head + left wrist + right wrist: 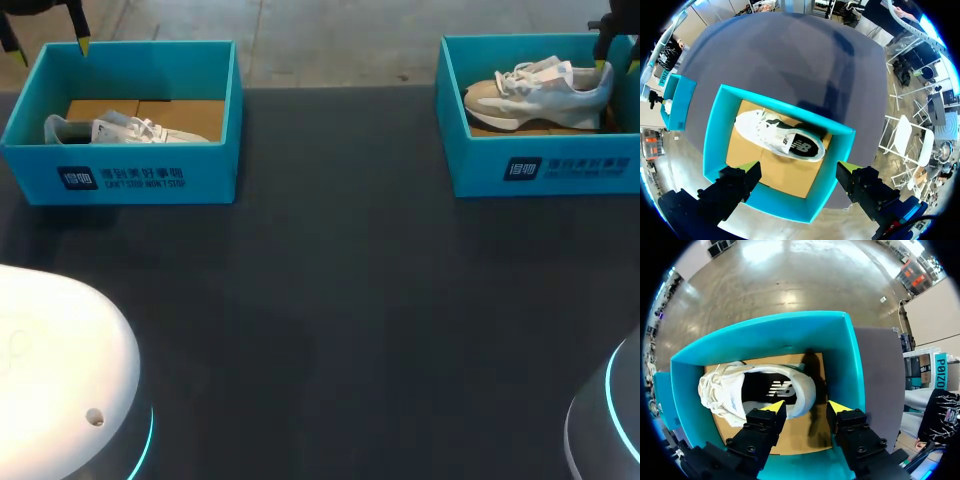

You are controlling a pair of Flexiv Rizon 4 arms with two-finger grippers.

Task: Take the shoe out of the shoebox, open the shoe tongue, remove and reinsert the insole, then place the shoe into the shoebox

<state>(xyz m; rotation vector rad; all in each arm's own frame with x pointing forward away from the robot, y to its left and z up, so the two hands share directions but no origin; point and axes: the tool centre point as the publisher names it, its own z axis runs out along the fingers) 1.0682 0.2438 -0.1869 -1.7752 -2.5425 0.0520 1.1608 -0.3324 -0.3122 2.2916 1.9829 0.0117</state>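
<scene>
The dark table (330, 280) is taking up most of the head view, and two teal shoeboxes are sitting well apart at its far edge. The left shoebox (120, 175) is standing at the far left and the right shoebox (545, 165) at the far right, both open at the top (each is showing a brown cardboard floor inside).

A pale shoe is lying in each box. The left shoe (125, 130) is sitting upright on the cardboard, its toe pointing toward the box's right wall in the head view. In the left wrist view the same left shoe (785, 137) is lying slantwise across the left shoebox (770, 205). The right shoe (540, 90) is sitting upright in its box, laces up, heel toward the right wall. From the right wrist it is showing as the right shoe (757, 390) with its dark insole facing up, inside the right shoebox (765, 332).

The left gripper (797, 172) is hanging above the left shoebox's far wall, fingers spread wide, gripping nothing. The right gripper (806, 407) is reaching down at the right shoe's heel, fingers spread: one tip is hovering over the shoe's opening, the other beyond the heel over the cardboard. I cannot tell whether either tip is touching the shoe.
</scene>
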